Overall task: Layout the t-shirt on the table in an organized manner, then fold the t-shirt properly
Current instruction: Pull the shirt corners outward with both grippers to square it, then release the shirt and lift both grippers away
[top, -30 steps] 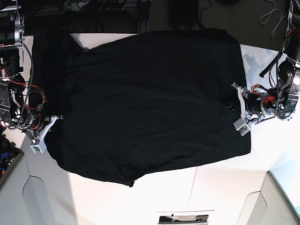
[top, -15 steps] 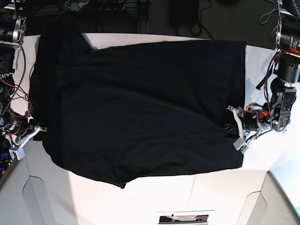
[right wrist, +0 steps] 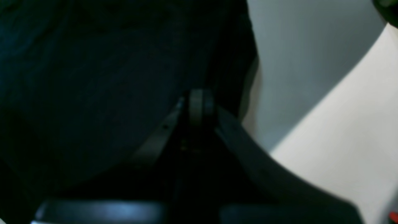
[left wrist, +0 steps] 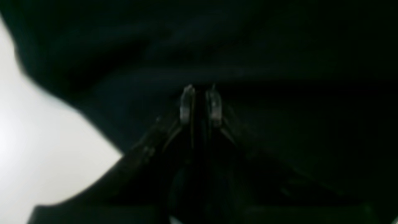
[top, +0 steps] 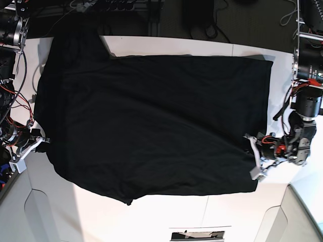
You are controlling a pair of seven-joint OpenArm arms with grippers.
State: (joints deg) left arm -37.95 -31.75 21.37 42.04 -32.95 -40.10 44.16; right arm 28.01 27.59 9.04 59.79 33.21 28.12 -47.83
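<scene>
You are in the layout step: the large black soft fabric t-shirt [top: 151,121] lies spread across the big white smooth tabletop [top: 242,212], stretched between your two arms. The left gripper [top: 255,156] pinches one edge of the cloth with jaws nearly closed; the right gripper [top: 28,151] is clamped tight on the opposite edge. Next, set it flat and let go. The near hem [top: 126,194] sags unevenly, and cables [top: 17,108] crowd the right arm.
</scene>
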